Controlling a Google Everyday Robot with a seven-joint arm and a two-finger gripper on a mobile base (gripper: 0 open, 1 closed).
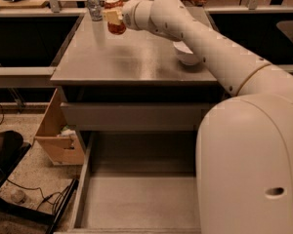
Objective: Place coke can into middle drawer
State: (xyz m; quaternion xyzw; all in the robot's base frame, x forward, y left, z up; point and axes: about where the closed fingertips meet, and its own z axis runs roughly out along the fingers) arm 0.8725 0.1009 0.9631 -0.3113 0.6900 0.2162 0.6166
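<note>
The coke can (116, 27), red with a silver top, is held in my gripper (113, 16) at the far left part of the cabinet top (127, 57). The can is lifted above the surface, its shadow below it. The gripper is shut on the can, with pale finger pads across its middle. My white arm reaches from the lower right across the cabinet top to it. The middle drawer (136, 199) stands pulled open below the cabinet front, wide and shallow, with a bare grey floor.
A silvery-grey can (93, 3) stands at the back left of the cabinet top, just left of the gripper. A white bowl (187, 55) sits on the right, partly behind my arm. A cardboard box (58, 130) and cables lie on the floor at left.
</note>
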